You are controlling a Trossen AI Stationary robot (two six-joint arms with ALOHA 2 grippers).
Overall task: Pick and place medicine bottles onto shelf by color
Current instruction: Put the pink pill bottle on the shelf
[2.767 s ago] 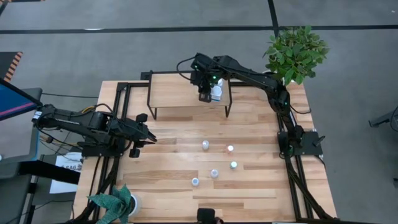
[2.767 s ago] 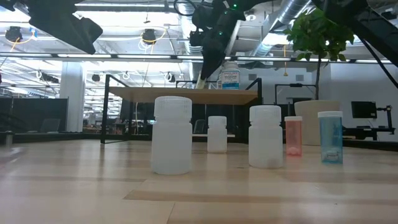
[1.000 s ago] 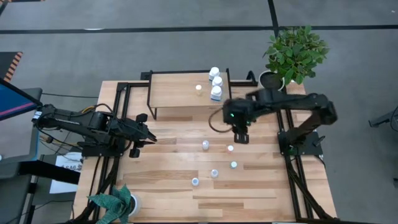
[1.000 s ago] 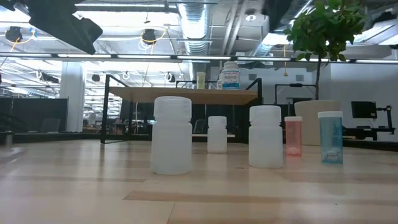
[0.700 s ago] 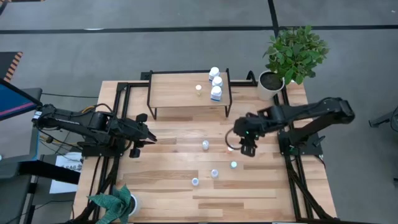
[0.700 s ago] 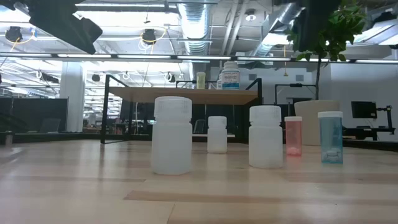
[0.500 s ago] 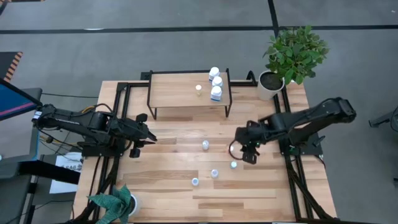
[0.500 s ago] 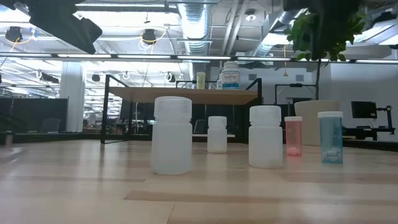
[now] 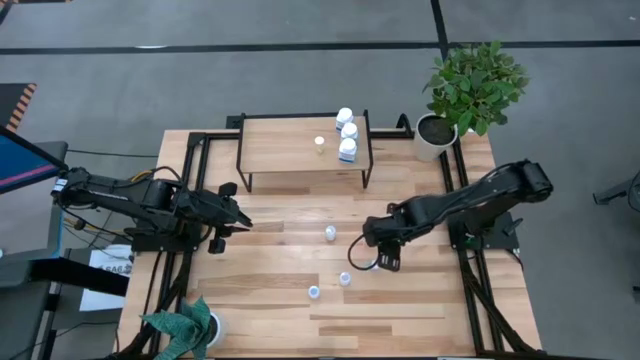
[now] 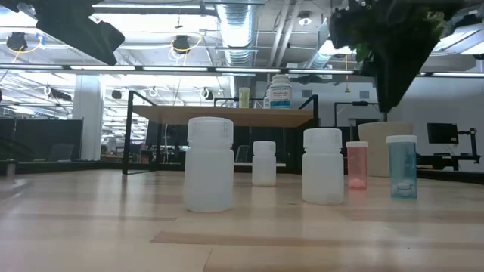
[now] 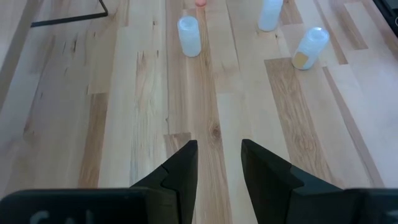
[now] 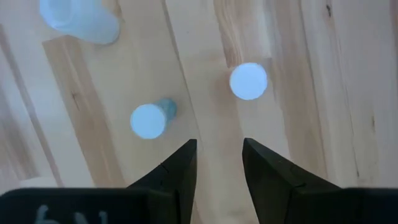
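Seen from above, the dark right end effector (image 9: 387, 262) covers two small bottles; an orange-red bottle (image 11: 200, 2) is cropped in the left wrist view.

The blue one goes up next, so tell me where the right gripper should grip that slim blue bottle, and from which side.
Grip the blue bottle on its round body just under the cap, coming straight down from above. It stands upright and slim. The open right gripper hangs almost over it, with bare table around the cap. The left gripper waits at the table's left.
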